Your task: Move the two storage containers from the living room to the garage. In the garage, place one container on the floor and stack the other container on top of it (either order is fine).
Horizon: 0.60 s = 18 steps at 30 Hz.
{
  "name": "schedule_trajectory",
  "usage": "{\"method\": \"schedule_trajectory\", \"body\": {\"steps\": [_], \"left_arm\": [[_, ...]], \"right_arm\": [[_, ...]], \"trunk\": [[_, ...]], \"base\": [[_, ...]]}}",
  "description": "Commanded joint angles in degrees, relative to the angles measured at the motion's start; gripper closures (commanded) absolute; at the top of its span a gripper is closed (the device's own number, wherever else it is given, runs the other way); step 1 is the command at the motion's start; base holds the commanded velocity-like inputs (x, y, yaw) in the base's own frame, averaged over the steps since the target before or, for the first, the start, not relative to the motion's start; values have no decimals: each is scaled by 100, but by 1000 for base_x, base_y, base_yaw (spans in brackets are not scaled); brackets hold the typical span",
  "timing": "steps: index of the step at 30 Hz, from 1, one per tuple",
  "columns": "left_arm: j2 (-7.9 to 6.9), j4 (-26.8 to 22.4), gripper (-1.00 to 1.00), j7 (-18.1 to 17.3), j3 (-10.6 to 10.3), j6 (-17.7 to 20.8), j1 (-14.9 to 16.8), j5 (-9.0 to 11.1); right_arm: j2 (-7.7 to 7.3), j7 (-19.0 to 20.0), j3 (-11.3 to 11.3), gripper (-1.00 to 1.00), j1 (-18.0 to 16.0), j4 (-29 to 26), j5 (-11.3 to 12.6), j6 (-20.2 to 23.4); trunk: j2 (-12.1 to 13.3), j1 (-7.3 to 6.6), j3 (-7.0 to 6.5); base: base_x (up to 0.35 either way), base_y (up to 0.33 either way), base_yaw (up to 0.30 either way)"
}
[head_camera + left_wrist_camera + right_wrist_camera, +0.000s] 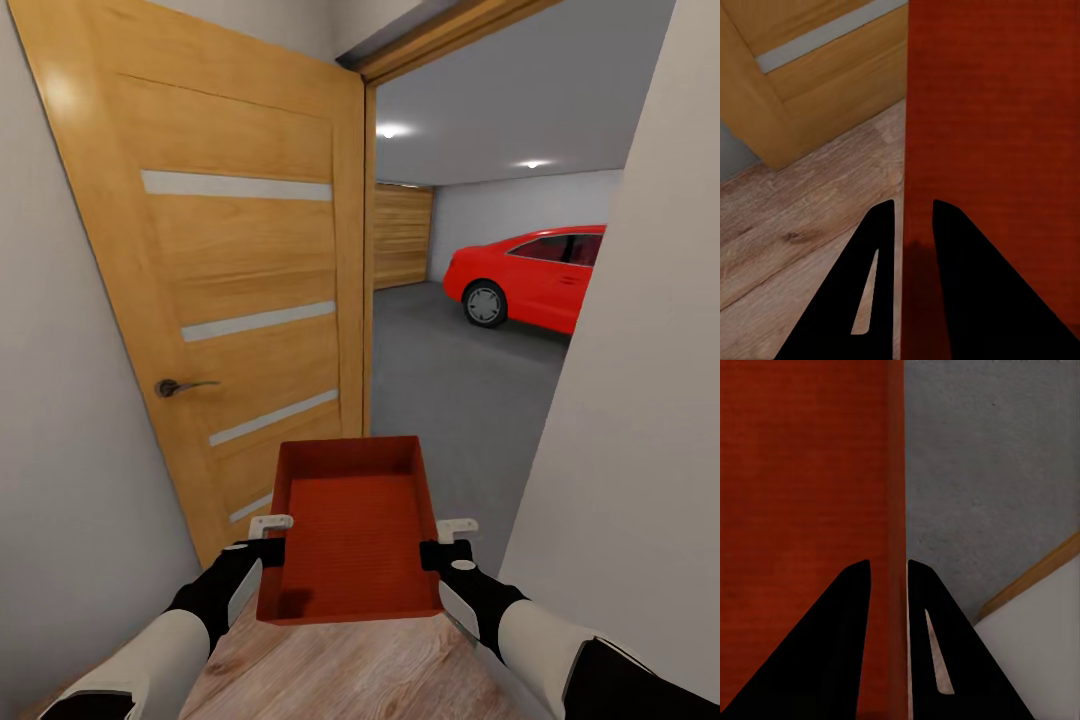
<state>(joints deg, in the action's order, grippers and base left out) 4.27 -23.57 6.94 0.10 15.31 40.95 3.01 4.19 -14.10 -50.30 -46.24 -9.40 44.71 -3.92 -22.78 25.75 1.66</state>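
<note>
1. Head view: a single orange-red bin is carried level in front of the robot, above the wood floor at the doorway. It is open on top with nothing inside.
2. Head view: the left gripper meets the bin's left wall near its near corner, and the right gripper meets the right wall at the matching spot.
3. Head view: an open wooden door with a dark handle stands at the left. Past the frame lies the garage with its grey concrete floor, a plank garage door and a red car.
4. Left wrist view: the two black fingers sit one on each side of the thin bin wall, jaws nearly closed on it. Wood floor and the door's lower edge show beside it.
5. Right wrist view: the fingers likewise straddle the bin wall, jaws narrowed and clamped onto it. Beyond the wall are concrete floor and a wooden strip along a pale wall.
</note>
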Motion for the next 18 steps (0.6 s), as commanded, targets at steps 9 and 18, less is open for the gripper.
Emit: {"method": "schedule_trajectory", "body": {"steps": [9,18], "left_arm": [[-88,-7,100,68,-52,37,1,15],[-87,-7,100,70,-48,37,1,15]], "right_arm": [[-32,-75,73,100,-8,-9,12,-21],[-32,-75,73,100,-8,-9,12,-21]], "trunk": [[-14,4,13],[-14,4,13]], "base": [[131,29,0],[251,85,-52]]}}
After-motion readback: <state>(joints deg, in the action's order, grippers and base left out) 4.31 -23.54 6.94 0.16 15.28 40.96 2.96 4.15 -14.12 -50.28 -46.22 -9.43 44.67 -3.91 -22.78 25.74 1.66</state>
